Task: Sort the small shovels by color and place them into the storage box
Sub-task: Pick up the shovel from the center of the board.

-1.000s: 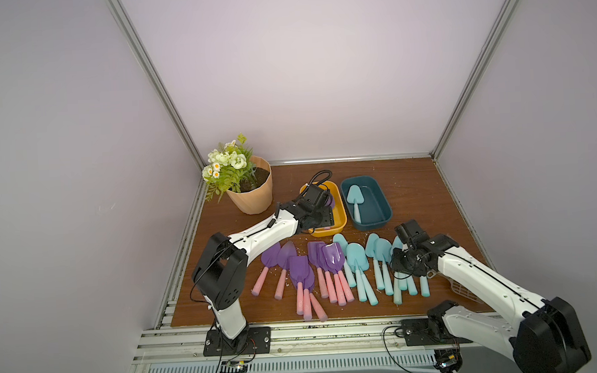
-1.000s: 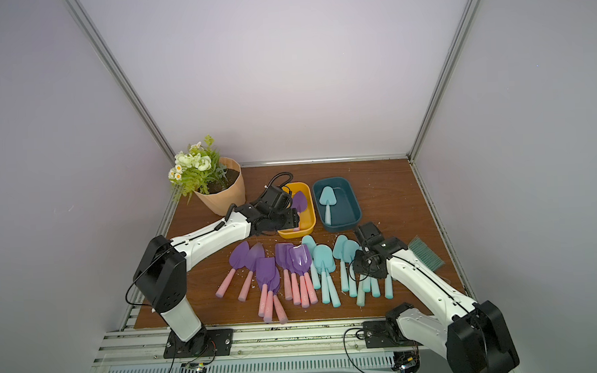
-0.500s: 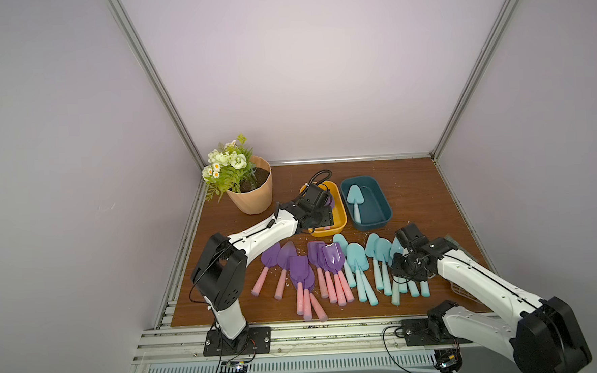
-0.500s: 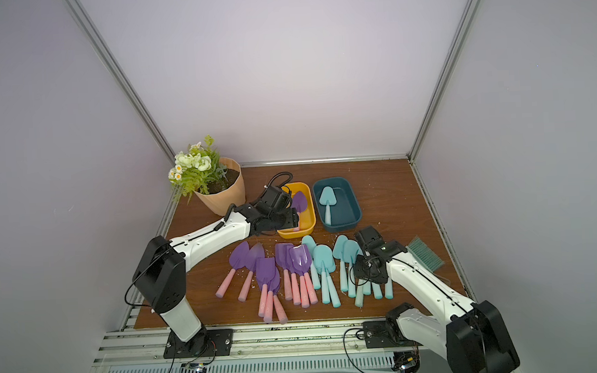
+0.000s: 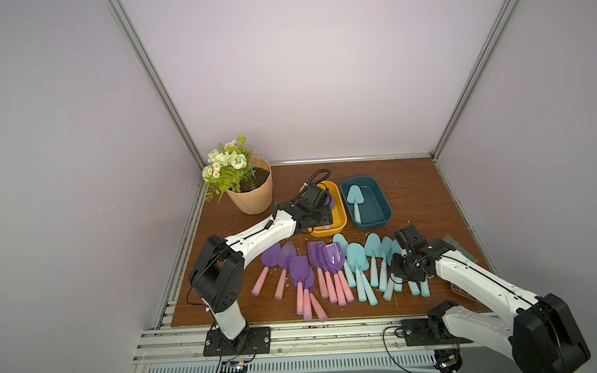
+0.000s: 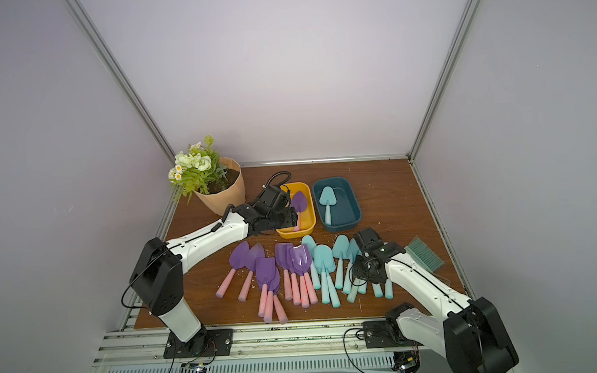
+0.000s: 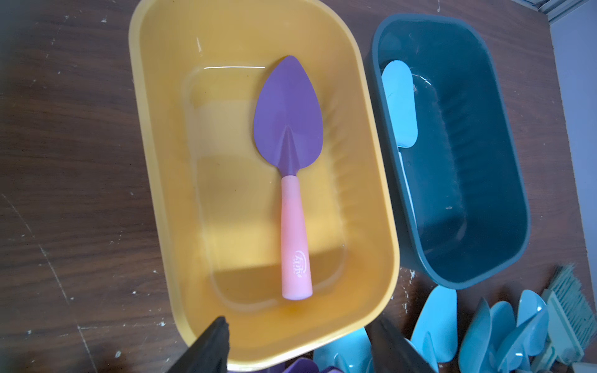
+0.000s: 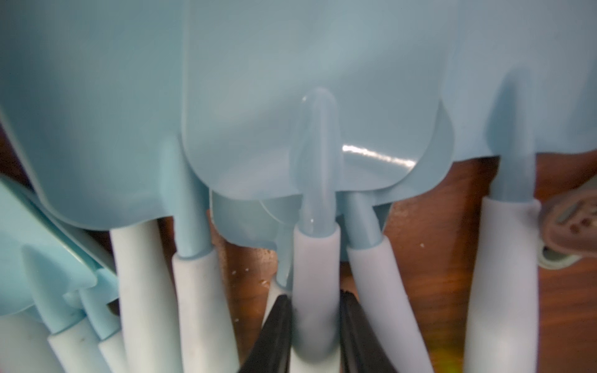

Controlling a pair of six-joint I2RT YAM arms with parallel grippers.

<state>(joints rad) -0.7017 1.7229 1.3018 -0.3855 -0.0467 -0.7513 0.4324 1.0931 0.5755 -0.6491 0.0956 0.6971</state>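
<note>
Right wrist view has my right gripper (image 8: 314, 310) pinched tight around the pale handle of an aqua shovel (image 8: 316, 200) lying in the crowded row on the table (image 8: 420, 242), so I'd lift straight up slowly to avoid dragging the neighbouring shovels (image 8: 504, 258).

Both sides of the right gripper (image 8: 315, 302), clamped on one aqua shovel (image 8: 316, 155), are crowded by neighbouring aqua handles (image 8: 193, 290); ahead of the left gripper (image 7: 300, 326), the yellow box (image 7: 155, 161) lies open around one purple shovel (image 7: 290, 129).
</note>
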